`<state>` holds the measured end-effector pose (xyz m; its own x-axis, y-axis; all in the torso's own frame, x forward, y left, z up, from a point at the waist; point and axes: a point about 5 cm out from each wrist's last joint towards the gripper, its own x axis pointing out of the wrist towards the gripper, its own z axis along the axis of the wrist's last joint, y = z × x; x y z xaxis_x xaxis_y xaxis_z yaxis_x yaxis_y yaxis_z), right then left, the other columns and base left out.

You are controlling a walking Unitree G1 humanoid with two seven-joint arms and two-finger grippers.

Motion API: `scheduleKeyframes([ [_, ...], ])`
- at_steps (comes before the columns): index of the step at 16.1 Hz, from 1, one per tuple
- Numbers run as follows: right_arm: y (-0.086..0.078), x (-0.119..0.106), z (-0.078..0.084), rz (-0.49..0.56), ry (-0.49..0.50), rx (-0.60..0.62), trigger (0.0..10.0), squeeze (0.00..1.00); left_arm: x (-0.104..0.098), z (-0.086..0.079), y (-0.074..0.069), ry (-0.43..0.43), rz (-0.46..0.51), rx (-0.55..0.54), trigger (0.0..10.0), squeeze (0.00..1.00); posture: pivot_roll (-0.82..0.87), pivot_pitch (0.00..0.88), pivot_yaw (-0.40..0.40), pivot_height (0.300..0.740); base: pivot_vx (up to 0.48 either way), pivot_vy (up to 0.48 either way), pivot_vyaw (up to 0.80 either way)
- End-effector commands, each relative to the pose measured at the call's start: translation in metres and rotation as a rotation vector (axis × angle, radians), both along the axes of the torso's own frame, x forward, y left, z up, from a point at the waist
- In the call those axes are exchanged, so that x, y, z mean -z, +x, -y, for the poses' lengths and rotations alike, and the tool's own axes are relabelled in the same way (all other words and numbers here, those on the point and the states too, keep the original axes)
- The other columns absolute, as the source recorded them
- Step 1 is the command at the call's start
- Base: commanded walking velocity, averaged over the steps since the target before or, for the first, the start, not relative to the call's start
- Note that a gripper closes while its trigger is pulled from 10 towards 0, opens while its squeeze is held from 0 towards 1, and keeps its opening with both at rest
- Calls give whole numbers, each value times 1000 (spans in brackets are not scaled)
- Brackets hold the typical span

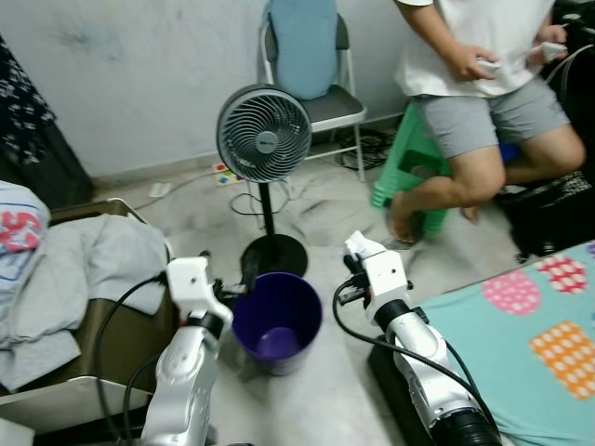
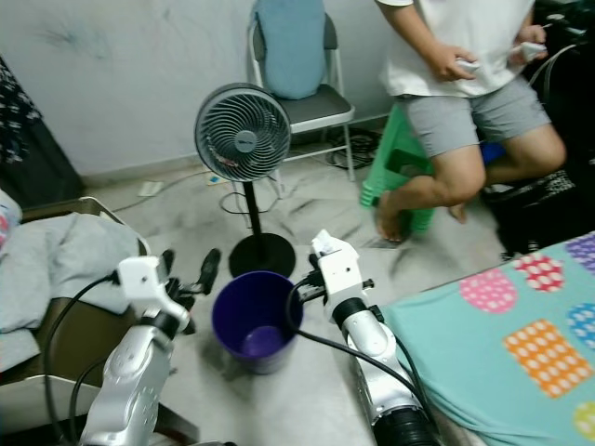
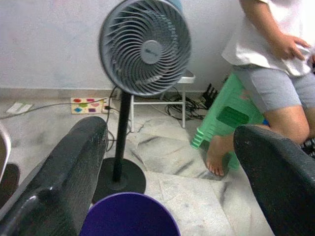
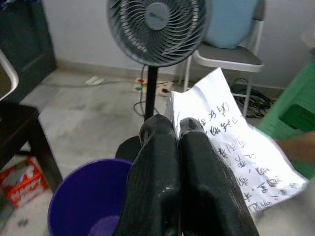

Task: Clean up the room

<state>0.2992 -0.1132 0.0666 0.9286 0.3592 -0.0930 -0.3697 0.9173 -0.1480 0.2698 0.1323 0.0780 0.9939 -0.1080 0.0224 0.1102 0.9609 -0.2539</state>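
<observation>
right gripper (image 4: 178, 129): fingers pressed together on a sheet of paper (image 4: 236, 142) with handwriting; held at the right rim of the purple bin (image 1: 277, 321), presumably so the sheet drops inside on release.
paper: pinched at one edge, hanging beyond the fingertips, above floor just right of the bin, not yet over the opening as judged from the right wrist view.
left gripper (image 2: 186, 271): fingers spread wide, nothing held; moving near the bin's left rim.
purple bin: upright on floor between both arms, near side of the fan (image 1: 264, 133) base; a small item may lie at the bottom, unclear.
clutter left: clothes pile (image 1: 65, 269) on low furniture, not yet handled.
person (image 1: 483, 84): seated far right on a green stool (image 1: 409, 158), apart from the arms.
next: sheet needs shifting left over the opening before release.
</observation>
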Motion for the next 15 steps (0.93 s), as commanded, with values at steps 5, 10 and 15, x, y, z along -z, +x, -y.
scheduleKeyframes([
  [5, 4, -2, -13, -17, -34, -117, 10000, 0, 5, -13, -19, -10, -4, -129, 10000, 0, 112, 61, -97, 740, 0, 0, 0],
  [10, 11, -8, -24, 4, -38, -153, 10000, 0, 3, -15, -20, -4, 0, -152, 10000, 0, 121, 64, -101, 740, 0, 0, 116],
  [15, 10, -6, -11, 7, -57, -111, 10000, 0, 1, -8, -12, -14, 4, -113, 10000, 0, 70, 64, -79, 740, 0, 0, 800],
])
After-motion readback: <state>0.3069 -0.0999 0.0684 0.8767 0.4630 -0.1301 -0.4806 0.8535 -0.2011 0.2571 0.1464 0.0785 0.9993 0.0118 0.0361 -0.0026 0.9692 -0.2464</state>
